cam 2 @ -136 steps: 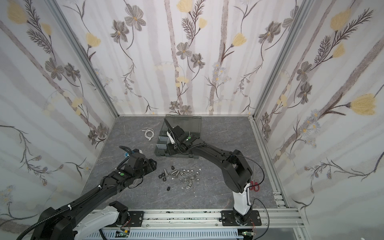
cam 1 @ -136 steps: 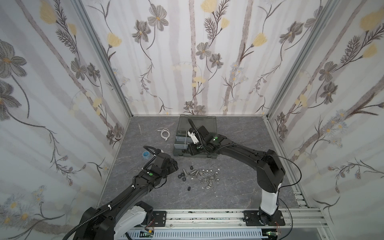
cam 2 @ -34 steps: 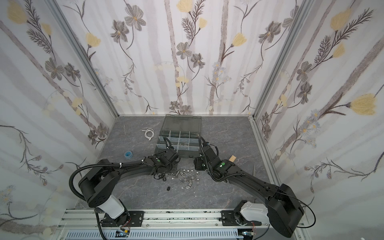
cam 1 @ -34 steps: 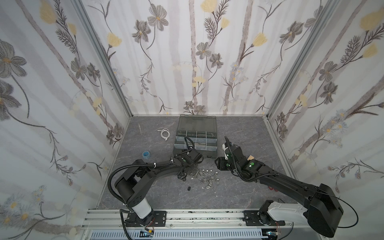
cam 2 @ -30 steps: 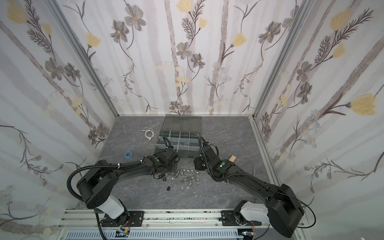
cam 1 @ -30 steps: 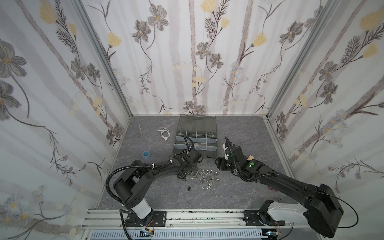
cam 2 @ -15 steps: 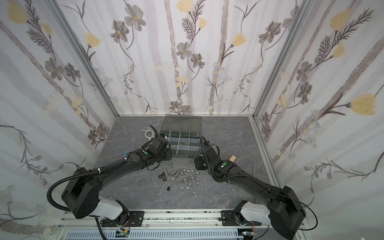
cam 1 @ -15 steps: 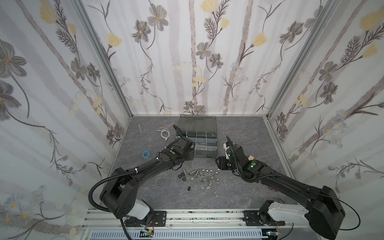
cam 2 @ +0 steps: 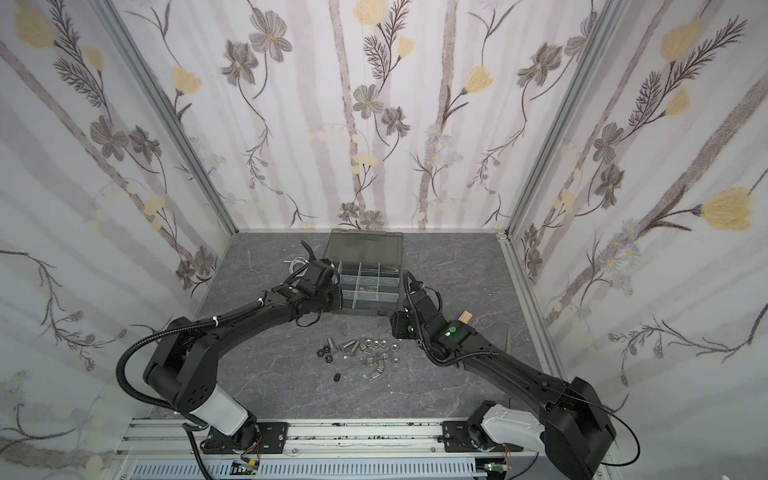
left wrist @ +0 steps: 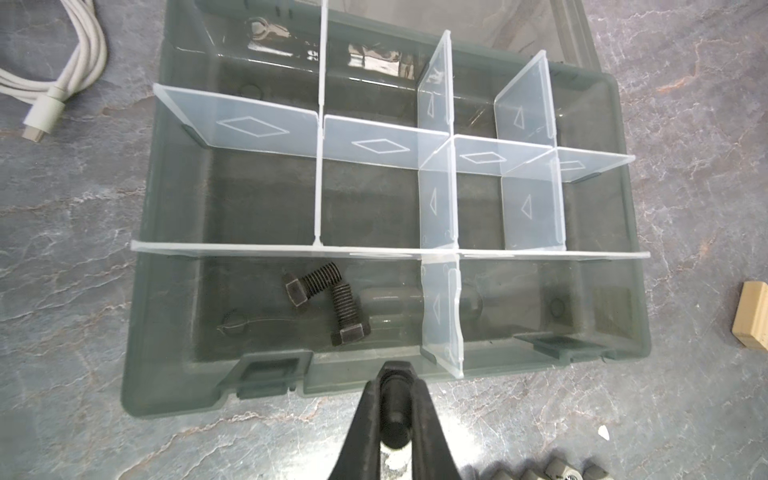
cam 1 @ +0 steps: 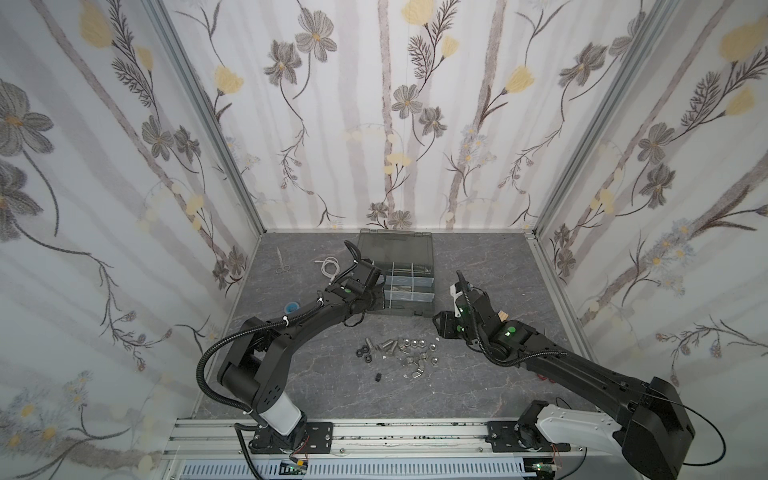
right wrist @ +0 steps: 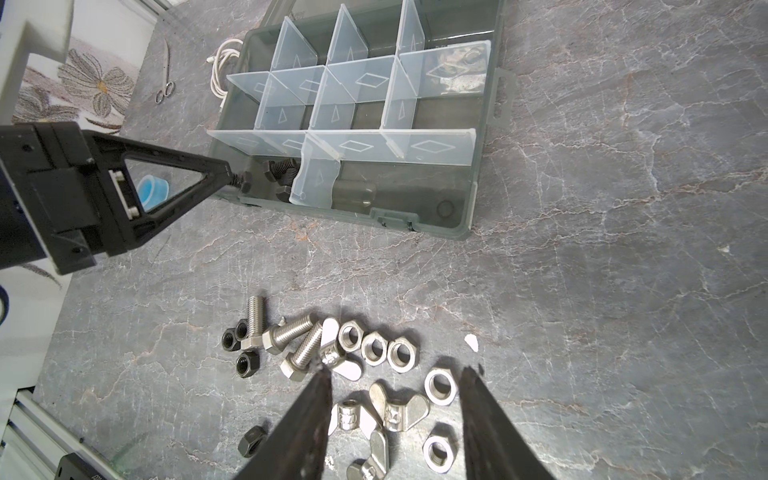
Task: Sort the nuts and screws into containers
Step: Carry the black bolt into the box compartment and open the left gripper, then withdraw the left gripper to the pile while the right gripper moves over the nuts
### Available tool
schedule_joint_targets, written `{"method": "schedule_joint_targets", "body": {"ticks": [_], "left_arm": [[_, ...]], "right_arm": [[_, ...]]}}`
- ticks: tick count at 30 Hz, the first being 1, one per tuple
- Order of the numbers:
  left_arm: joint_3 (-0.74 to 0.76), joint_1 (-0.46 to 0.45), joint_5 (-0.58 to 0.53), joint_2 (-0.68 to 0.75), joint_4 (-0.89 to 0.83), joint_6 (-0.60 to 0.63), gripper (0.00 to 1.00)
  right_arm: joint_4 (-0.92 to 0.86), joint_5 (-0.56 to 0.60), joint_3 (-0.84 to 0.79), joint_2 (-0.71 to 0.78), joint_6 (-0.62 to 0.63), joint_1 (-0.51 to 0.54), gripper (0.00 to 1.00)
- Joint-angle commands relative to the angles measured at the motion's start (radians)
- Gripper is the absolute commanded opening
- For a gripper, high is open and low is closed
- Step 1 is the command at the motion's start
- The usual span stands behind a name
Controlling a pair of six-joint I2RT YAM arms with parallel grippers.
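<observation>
My left gripper (left wrist: 397, 376) is shut on a black screw (left wrist: 392, 401) and hovers at the front rim of the dark grey case (cam 1: 409, 309), seen from the side in the right wrist view (right wrist: 227, 179). Two black screws (left wrist: 311, 284) lie in a front-row container (left wrist: 249, 299). On the table before the case lies the pile (cam 2: 361, 351): silver screws (right wrist: 291, 332), silver hex nuts (right wrist: 374, 349), wing nuts (right wrist: 399, 409) and black nuts (right wrist: 235, 338). My right gripper (right wrist: 395, 374) stands open above the pile, with nothing between its fingers.
A white cable (cam 1: 330, 266) and small scissors (cam 1: 282, 264) lie left of the case. A blue cap (cam 1: 292, 308) sits beside my left arm. A wooden block (cam 1: 503, 316) rests right of the case. The case's lid (cam 2: 365, 245) lies open towards the back wall.
My left gripper has risen from the pile with the black screw and moved back to the case's front edge. The right arm has moved from over the case to the right, in front of it.
</observation>
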State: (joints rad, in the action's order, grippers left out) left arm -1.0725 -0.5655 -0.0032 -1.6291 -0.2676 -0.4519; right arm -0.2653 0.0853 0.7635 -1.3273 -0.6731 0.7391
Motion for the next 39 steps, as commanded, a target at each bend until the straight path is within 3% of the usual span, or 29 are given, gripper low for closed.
{"method": "schedule_joint_targets", "body": {"ticks": [1,11,20,39], "left_arm": [[-0.019,0.002,0.026,-0.023,0.038,-0.005,0.10],[-0.042,0.009,0.046,-0.093,0.065,-0.013,0.13],[-0.022,0.021,0.026,-0.071,0.071,-0.034,0.41],[0.075,0.027,0.023,0.039,0.073,-0.062,0.43]], "right_arm": [[0.019,0.016,-0.029,0.006,-0.013,0.001,0.50],[0.019,0.031,-0.057,0.028,-0.024,0.000,0.50],[0.018,0.034,-0.063,0.037,-0.026,-0.002,0.51],[0.020,0.030,-0.061,0.031,-0.022,-0.004,0.52]]}}
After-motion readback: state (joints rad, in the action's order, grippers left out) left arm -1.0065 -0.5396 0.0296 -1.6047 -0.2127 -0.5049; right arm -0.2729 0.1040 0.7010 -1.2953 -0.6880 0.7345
